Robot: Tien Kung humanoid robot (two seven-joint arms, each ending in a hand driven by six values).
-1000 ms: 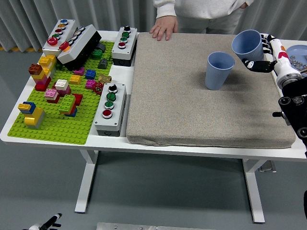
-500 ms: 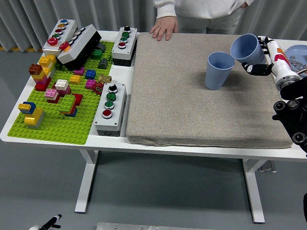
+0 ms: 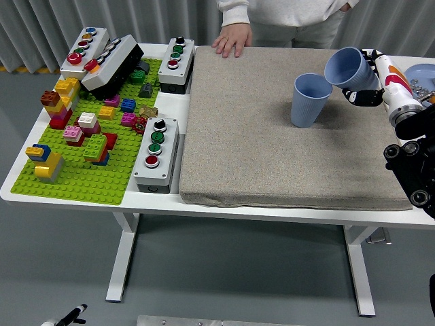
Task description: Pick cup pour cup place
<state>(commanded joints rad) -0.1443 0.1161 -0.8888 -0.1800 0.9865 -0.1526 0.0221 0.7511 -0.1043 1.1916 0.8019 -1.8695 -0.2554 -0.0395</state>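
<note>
A blue cup [image 3: 309,100] stands upright on the grey mat [image 3: 272,136], right of centre. My right hand [image 3: 367,81] is shut on a second blue cup [image 3: 348,67]. It holds that cup in the air, tilted to the left, with its mouth just above and to the right of the standing cup's rim. The two cups are very close, and I cannot tell if they touch. My left hand just shows at the bottom left edge of the view.
A person stands at the far side with a hand [image 3: 231,43] resting flat on the mat's far edge. A green brick plate [image 3: 81,173] with loose bricks and several button boxes [image 3: 155,155] fill the left side. A blue plate [image 3: 421,73] with small parts sits at the far right.
My right hand has moved the held cup a little left toward the standing cup and tilted it further. The standing cup and the person's hand have not moved.
</note>
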